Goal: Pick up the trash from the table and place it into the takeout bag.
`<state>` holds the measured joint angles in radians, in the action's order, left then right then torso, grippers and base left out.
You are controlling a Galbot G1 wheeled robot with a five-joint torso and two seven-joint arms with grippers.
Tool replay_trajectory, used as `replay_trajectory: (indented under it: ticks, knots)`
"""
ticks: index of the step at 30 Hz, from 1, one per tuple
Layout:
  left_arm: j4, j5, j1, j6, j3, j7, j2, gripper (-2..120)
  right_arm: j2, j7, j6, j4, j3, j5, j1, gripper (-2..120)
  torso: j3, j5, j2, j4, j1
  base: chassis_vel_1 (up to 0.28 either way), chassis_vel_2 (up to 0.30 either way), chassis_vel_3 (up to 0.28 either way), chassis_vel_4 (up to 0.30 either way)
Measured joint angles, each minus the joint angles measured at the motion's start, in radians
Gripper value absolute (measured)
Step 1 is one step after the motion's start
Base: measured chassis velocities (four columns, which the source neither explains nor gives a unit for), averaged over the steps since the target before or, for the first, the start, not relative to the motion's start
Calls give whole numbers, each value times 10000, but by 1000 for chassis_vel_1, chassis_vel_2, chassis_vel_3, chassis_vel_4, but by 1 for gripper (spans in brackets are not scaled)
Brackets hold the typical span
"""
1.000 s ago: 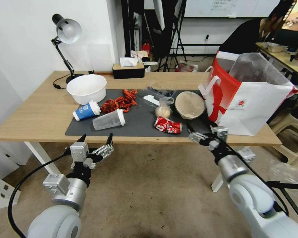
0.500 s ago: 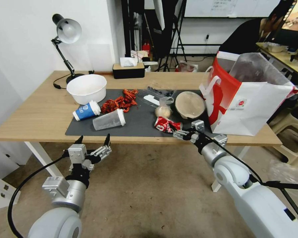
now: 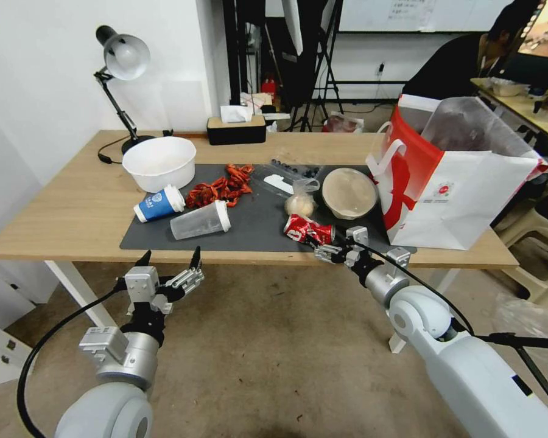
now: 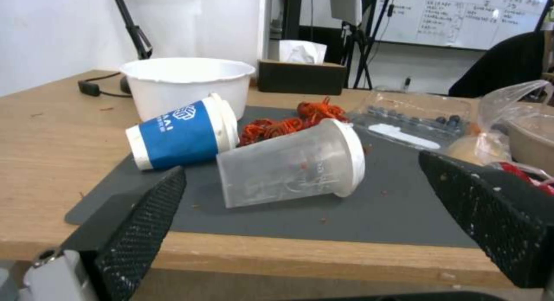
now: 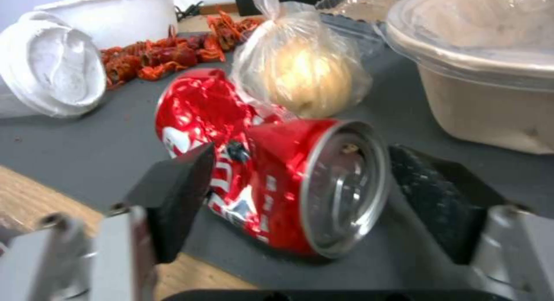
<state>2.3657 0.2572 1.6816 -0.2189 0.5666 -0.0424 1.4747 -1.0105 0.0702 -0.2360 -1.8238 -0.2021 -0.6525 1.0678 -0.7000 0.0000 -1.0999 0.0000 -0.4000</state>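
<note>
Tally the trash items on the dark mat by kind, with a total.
Cups: 2, blue cup and clear cup
Crushed cans: 1
Bagged balls: 1
Lidded bowls: 1
Red shell piles: 1
Clear plastic boxes: 1
Total: 7

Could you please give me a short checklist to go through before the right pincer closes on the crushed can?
1. Right pincer open with the crushed red can between its fingers: ok.
2. Fingers touching the can: cannot tell; the left finger overlaps the can in the right wrist view.
3. Clear bag with beige ball out of the grip: ok, it lies behind the can, though close.
4. Round bowl out of the way: ok, off to one side.
5. Takeout bag upright and open at the top: ok.
6. Left pincer out of the way: ok, open, in front of the table edge.
</note>
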Motion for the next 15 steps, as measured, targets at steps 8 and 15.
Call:
replay_trajectory:
  ticks: [8, 15]
  knots:
    - [-16, -14, 21, 82, -47, -5, -7, 100, -16, -143, -55, -89, -158, 54, 201, 50, 1, 0, 0, 0, 2, 0, 0, 0, 0]
    - [-77, -59, 34, 202, -54, -21, -44, 100, -33, -163, -50, -187, -269, 72, 360, 45, 1, 0, 0, 1, 2, 0, 0, 0, 0]
